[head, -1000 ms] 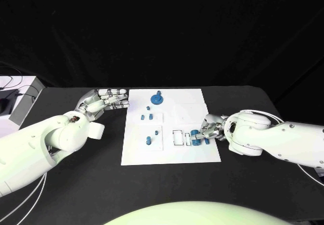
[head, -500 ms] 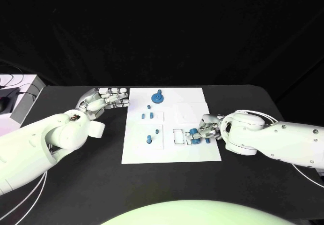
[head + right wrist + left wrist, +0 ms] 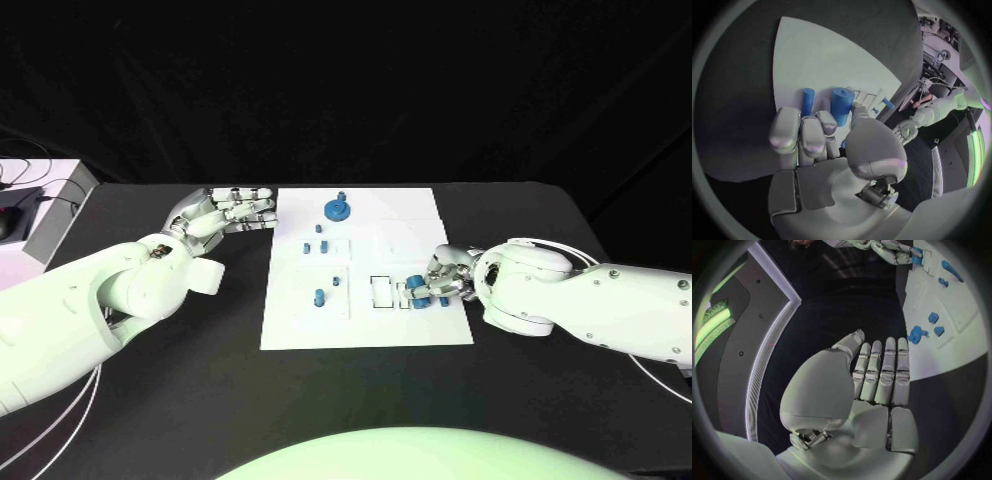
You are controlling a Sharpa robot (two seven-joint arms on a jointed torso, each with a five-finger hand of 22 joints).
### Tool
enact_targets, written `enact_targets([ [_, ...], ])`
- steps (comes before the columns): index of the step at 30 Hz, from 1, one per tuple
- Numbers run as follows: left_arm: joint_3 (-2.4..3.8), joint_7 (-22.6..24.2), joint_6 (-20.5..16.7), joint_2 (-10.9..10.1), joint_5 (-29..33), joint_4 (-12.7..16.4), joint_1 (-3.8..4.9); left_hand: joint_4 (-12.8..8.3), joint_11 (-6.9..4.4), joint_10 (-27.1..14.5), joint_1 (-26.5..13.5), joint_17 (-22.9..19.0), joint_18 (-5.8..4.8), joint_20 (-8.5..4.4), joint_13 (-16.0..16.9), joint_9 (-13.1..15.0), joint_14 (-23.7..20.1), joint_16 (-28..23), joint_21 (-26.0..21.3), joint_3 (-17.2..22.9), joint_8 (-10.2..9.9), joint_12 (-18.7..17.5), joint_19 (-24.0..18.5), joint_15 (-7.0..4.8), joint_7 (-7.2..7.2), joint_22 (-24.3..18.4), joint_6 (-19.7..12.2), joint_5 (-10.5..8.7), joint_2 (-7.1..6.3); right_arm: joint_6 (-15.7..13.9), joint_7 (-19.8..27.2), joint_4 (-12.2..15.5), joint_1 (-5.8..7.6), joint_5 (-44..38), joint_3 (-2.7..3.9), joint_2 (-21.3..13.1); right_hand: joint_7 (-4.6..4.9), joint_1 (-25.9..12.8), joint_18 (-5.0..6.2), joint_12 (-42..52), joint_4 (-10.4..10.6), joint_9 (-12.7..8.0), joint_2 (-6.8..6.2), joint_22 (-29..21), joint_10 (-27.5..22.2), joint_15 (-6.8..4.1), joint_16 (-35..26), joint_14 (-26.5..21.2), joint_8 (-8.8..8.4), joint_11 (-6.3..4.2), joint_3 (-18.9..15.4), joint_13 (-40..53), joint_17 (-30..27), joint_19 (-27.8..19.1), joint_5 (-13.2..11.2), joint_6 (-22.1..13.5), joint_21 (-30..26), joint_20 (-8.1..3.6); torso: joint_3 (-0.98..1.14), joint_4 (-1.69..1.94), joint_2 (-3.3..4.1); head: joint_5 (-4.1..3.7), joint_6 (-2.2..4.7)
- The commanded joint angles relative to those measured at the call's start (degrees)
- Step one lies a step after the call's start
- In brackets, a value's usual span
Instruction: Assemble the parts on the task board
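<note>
Black cloth covered the table (image 3: 173, 400), and on it, at the centre, lay the white task board (image 3: 368, 330). At about four o'clock on that board the right hand (image 3: 444, 278) rested at the board's right edge, its fingers (image 3: 826, 122) curled around a blue cylinder (image 3: 841, 106), which reads as a pinch between thumb and fingers; whether the part had already seated in the board could not be told. Just beside it stood a slimmer blue peg (image 3: 807, 101), its long axis roughly parallel to the cylinder's. Outward from there, toward nine o'clock from the hand, sat the empty rectangular slots (image 3: 382, 292), then two small blue parts (image 3: 325, 290) near the board's middle, another small pair (image 3: 313, 245) above, and a round blue gear (image 3: 338, 209) at twelve o'clock. The left hand (image 3: 231, 210) hovered off the board's upper-left corner at about ten o'clock, holding nothing, fingers straight and pressed together side by side. Judging from this, the right hand was far nearer the slots, which lay just leftward of its held cylinder.
</note>
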Motion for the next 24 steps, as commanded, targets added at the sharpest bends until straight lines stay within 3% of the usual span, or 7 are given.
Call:
enact_targets([
  [1,0.04,0.1,0.9,0.1,0.3,0.1,-0.03,0.2,0.18,0.2,0.3,0.0,-0.14,0.39,0.0,0.0,-0.4,-0.2,-0.2,0.1,-0.1,-0.1,-0.1,-0.17,0.25,-0.1,-0.1,-0.05,-0.22,-3.0,0.5,1.0,0.58,5.1,0.01,-0.6,-0.38,2.9,-0.37,-0.3,-4.0,0.4,2.58,7.4,0.2,-0.01,-0.2,0.3,0.12,-0.2,3.0,0.0,0.1,3.8,0.8,-0.2,0.3,-0.6,-0.03,-0.03,-0.03,-0.02,-0.01],
  [7,0.04,-0.2,1.0,0.1,0.2,-0.1,-0.03,-0.2,0.21,0.2,0.8,0.0,-0.12,0.32,0.0,0.0,-0.4,-0.2,-0.1,0.9,-0.1,-0.1,-0.1,-0.19,0.39,0.0,-0.1,-0.06,-0.16,-4.4,0.9,2.9,2.83,10.3,0.17,-1.6,-0.34,2.2,-0.4,-0.4,-7.3,-0.2,2.82,7.4,0.1,0.03,-0.3,0.3,-0.43,-0.18,3.6,0.0,0.3,3.8,-0.1,-0.1,0.4,-0.56,-0.02,0.04,0.0,0.02,0.03],
  [11,0.04,-0.3,1.1,0.2,0.2,-0.2,-0.05,-0.4,0.19,0.3,0.6,0.0,-0.19,0.27,0.0,0.0,-0.4,-0.2,-0.1,1.4,-0.1,-0.1,-0.2,-0.19,0.38,0.0,-0.1,-0.03,-0.36,-4.8,1.0,3.9,3.66,12.2,0.24,-1.4,-0.35,1.9,-0.39,-0.5,-7.9,-0.3,2.93,7.4,0.1,0.01,-0.3,0.3,-0.46,-0.17,3.7,0.0,0.3,3.8,0.0,-0.1,0.4,-0.57,0.02,-0.02,-0.04,0.33,0.04],
  [14,0.04,-0.3,1.2,0.2,0.2,-0.2,-0.05,-0.4,0.19,0.3,0.6,0.0,-0.19,0.27,0.0,0.0,-0.4,-0.2,-0.1,1.4,-0.1,-0.1,-0.2,-0.19,0.38,0.0,-0.1,-0.03,-0.36,-4.7,1.0,4.2,3.87,13.0,0.26,-0.7,-0.39,1.3,-0.4,-0.6,-8.9,-0.3,3.13,7.4,0.1,0.01,-0.4,0.3,-0.46,-0.22,3.9,0.0,0.3,3.8,-0.2,-0.1,0.4,-0.59,-0.11,-0.01,0.03,0.46,0.03],
  [19,0.04,-0.3,1.2,0.3,0.2,-0.2,-0.06,-0.4,0.19,0.3,0.6,0.0,-0.19,0.27,0.0,0.0,-0.4,-0.2,-0.1,1.4,-0.1,-0.1,-0.2,-0.19,0.38,0.0,-0.1,-0.03,-0.36,-4.2,1.0,3.6,3.88,13.4,0.22,1.2,-0.35,1.2,-0.4,-0.8,-9.0,-0.3,3.12,7.4,0.0,0.04,-0.5,0.3,-0.46,-0.18,3.9,-0.1,0.3,3.8,-0.7,-0.1,0.3,-0.55,-0.1,-0.01,-0.05,0.45,0.01],
  [24,0.04,-0.3,1.2,0.3,0.3,-0.1,-0.07,-0.4,0.2,0.3,0.3,0.0,-0.24,0.26,0.0,0.0,-0.4,-0.2,-0.1,1.6,0.0,-0.1,-0.2,-0.19,0.36,0.0,-0.1,-0.06,-0.44,-3.7,0.9,1.9,3.15,12.8,0.08,3.5,-0.31,1.0,-0.4,-1.0,-9.0,-0.3,3.18,7.4,-0.1,0.07,-0.6,0.3,-0.46,-0.14,3.8,-0.2,0.2,3.8,-1.1,-0.2,0.2,-0.53,-0.2,0.1,-0.01,0.42,0.03],
])
